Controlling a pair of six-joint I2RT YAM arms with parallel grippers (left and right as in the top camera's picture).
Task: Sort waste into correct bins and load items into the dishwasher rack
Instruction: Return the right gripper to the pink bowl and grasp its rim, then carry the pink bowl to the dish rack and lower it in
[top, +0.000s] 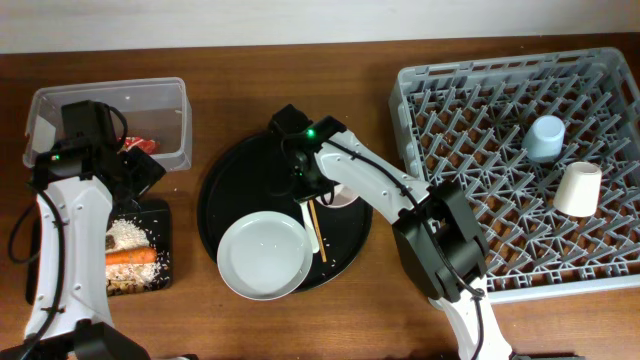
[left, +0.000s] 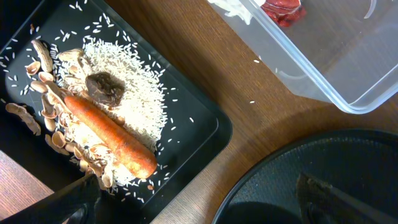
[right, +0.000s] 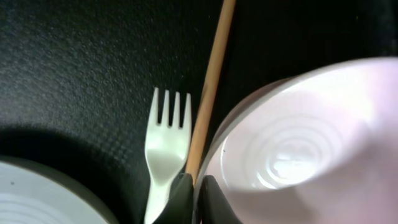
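Brown wooden table (top: 250, 70), loading step in hand. Right gripper (right: 194, 199) fingers pinched shut on pale pink bowl, gripped at its rim on round black tray (right: 74, 62). White fork (right: 165, 149) just left of fingers, wooden chopstick beside it. Stick thin, straight, likely slippery. Next: lift bowl clear of both, carry to grey dishwasher rack (top: 480, 130). Left gripper (left: 196, 199) spread wide, empty.

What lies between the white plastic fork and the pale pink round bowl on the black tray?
A thin wooden chopstick runs between the fork and the bowl, with the right gripper shut on the bowl's rim, seen in the right wrist view.
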